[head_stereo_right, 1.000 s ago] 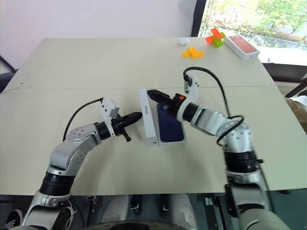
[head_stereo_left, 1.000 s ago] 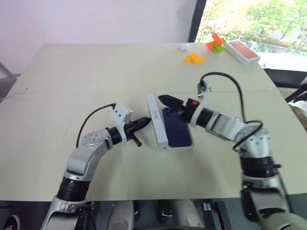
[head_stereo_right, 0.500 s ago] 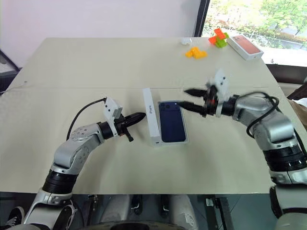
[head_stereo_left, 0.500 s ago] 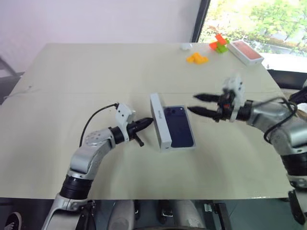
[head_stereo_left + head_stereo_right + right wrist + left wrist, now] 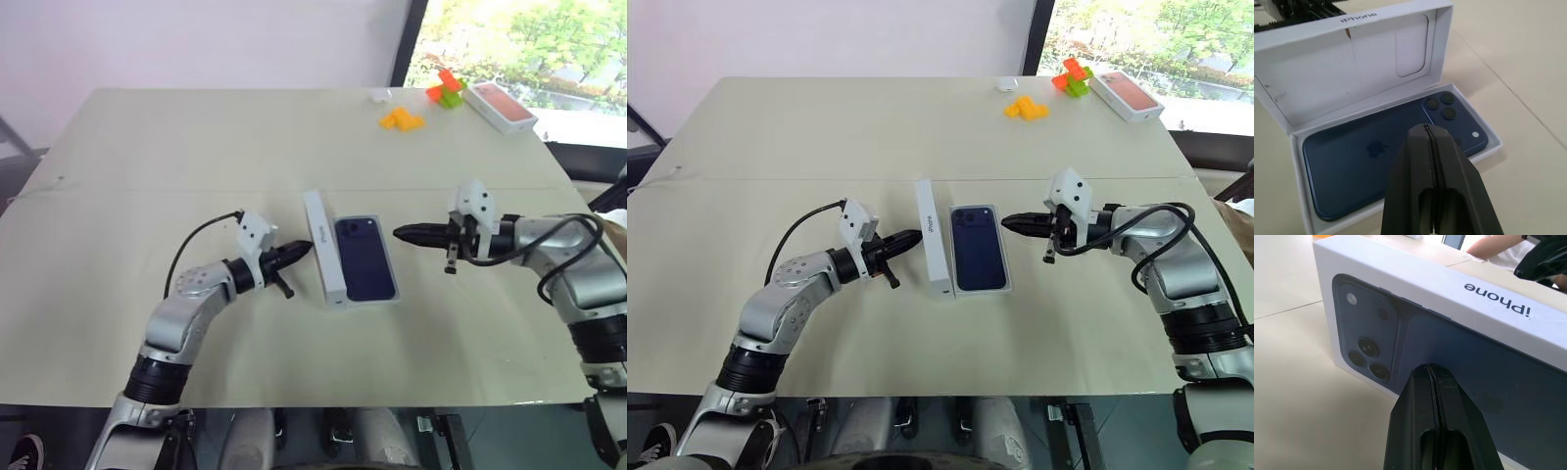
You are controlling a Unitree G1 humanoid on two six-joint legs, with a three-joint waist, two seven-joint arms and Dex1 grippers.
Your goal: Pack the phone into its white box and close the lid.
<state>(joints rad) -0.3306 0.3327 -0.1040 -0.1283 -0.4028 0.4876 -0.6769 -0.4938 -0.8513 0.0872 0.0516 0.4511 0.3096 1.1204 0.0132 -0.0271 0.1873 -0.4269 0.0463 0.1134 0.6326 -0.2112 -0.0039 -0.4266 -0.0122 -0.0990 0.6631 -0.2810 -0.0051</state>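
Observation:
The dark blue phone lies camera side up inside the white box at the middle of the table. Along the box's left side the lid stands on its long edge, its printed face turned toward my left gripper. My left gripper is shut, its tip right at that printed face; I cannot tell whether it touches. To the right of the box my right gripper hovers shut and empty, pointing at the phone, a short gap away. Beyond the phone I see the lid's white inside.
At the table's far right corner lie a white box with an orange-red top, orange blocks, red and green blocks and a small white object. A seam crosses the table behind the box.
My right gripper has pulled back to the right from over the phone, rolled its wrist and shut its fingers. The left gripper, lid and box have stayed put.

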